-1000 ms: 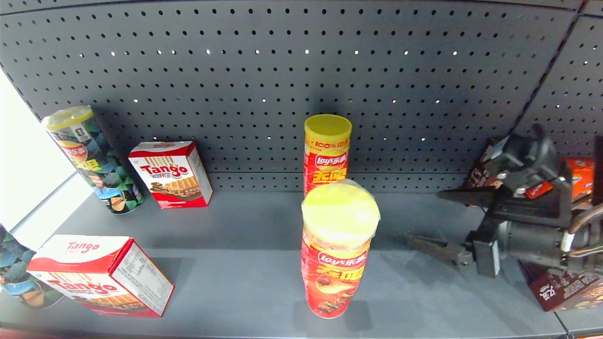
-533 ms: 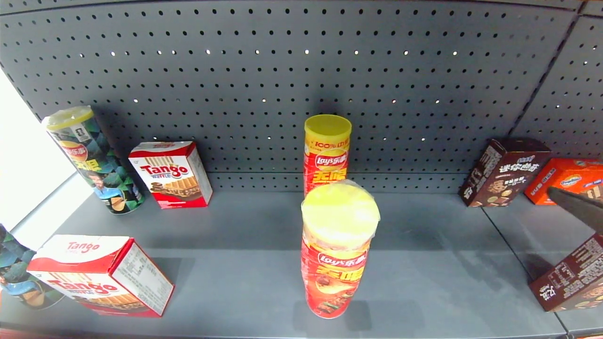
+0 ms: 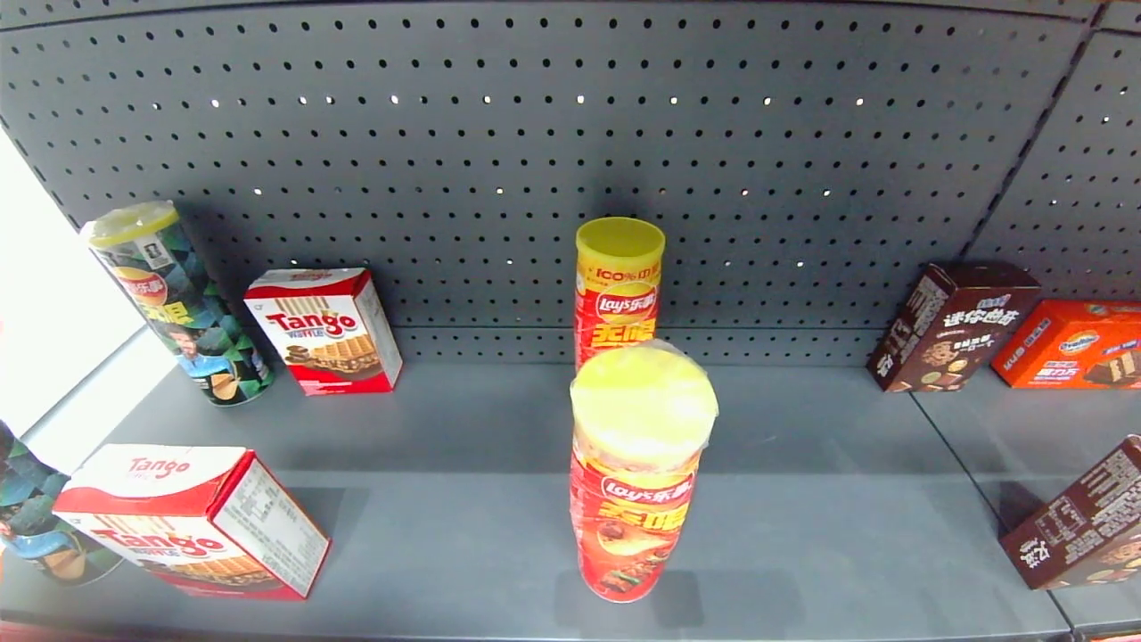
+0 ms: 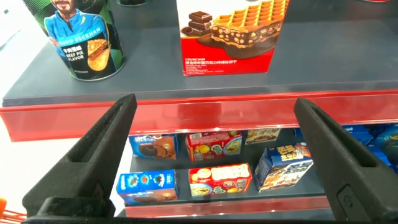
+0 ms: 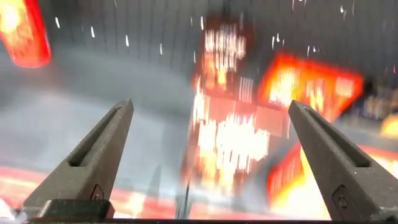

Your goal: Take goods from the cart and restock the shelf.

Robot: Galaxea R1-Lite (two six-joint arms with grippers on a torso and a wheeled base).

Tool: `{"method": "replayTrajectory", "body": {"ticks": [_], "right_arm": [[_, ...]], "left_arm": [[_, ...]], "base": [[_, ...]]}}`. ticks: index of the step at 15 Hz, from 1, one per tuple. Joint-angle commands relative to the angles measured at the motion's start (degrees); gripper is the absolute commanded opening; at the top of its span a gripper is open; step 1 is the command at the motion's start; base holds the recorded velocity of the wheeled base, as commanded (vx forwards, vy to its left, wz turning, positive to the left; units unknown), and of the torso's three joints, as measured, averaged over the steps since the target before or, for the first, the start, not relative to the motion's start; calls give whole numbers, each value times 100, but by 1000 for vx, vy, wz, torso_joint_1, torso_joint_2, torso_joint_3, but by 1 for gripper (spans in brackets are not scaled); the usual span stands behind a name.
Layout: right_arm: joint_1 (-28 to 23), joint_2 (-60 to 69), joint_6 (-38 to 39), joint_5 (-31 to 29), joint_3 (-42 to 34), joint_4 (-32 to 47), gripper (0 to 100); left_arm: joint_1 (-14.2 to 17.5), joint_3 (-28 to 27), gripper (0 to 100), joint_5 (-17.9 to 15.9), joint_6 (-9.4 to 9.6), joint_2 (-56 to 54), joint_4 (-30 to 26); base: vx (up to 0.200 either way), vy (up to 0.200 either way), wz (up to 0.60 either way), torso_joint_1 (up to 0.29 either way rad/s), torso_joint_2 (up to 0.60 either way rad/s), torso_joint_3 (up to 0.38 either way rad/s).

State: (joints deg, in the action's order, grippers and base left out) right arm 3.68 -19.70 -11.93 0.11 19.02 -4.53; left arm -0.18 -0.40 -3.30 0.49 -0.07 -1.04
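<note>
On the grey shelf (image 3: 463,446), far left, a dark patterned chip can (image 3: 169,303) stands upright near the pegboard wall (image 3: 535,134). A second patterned can (image 3: 36,526) stands at the front corner, cut off by the frame edge. Just right of the rear can stands a red-and-white wafer box (image 3: 325,330). Another wafer box (image 3: 192,522) sits at the front, turned at an angle.

In the middle, two red chip cans stand upright, one behind the other: the rear red can (image 3: 619,290) by the wall, the front red can (image 3: 642,473) near the shelf's edge.

On the right, a brown box (image 3: 958,325) and an orange box (image 3: 1070,343) sit at the back, just beside each other. A second brown box (image 3: 1083,526) sits at the front.

The left tool (image 4: 214,106) hangs before the shelf's red front lip (image 4: 199,121), its fingers spread wide with nothing between them. Small boxes (image 4: 217,165) fill a lower shelf. The right tool (image 5: 211,106) is likewise spread and bare, facing blurred boxes.
</note>
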Motion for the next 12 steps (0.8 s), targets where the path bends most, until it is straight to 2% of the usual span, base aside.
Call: {"method": "replayTrajectory", "body": {"ticks": [1,3,4,5,6,8,10,11,12], "right_arm": [[-219,1583,306,-55,-557,1034,100],[-245,1574,684,-64,-847,972,100],[-263,1592,684,-72,-1304,787,100],[-289,1610,684,-72,-1453,656,100],[-482,1970,816,68,-1902,146,100],[-447,1970,1308,218,-1875,146,100],[-456,1970,1501,94,-1867,155,100],[-456,1970,1536,-995,-1902,163,100],[-456,1970,1483,-872,-1902,172,100]], "left_arm": [[1,5,100,5,-5,7,-2],[1,5,100,5,4,7,-2],[1,5,100,5,-5,7,7],[1,5,100,5,-5,7,7],[1,5,100,5,-5,7,7],[1,5,100,5,-5,7,-2],[1,5,100,5,-5,7,-2],[1,5,100,5,-5,7,-2],[1,5,100,5,-5,7,-2]], "base": [[0,0,0,0,0,0],[0,0,0,0,0,0],[0,0,0,0,0,0],[0,0,0,0,0,0],[0,0,0,0,0,0],[0,0,0,0,0,0],[0,0,0,0,0,0],[0,0,0,0,0,0],[0,0,0,0,0,0]]}}
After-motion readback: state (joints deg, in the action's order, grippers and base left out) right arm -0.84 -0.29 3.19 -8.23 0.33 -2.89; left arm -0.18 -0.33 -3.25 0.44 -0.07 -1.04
